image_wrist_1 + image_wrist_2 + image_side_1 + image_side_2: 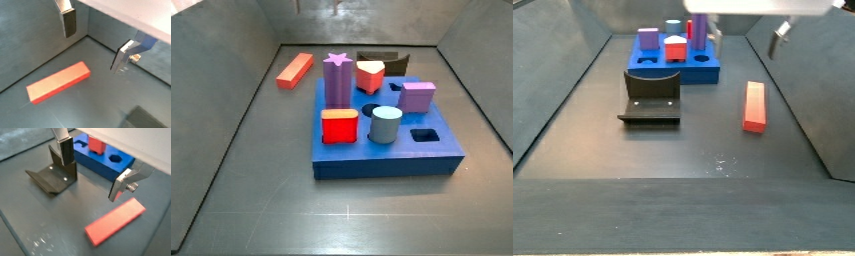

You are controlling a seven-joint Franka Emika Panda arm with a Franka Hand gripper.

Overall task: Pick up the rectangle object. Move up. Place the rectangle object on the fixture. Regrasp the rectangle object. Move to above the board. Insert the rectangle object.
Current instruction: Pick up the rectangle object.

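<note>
gripper (93, 170): hanging high, fingers spread wide, holding nothing.
rect object (754, 105): lying flat on floor nr right edge, untouched.
fixture (651, 96): sitting bare.
progress: pick not begun; all steps remaining.

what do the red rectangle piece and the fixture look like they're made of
Rectangle object: likely plastic, matte, with even red colour and crisp edges. Fixture: probably dark metal or hard plastic; thin bent plate with screw dots, dull sheen. The open pincer hangs above, touching neither.
</note>
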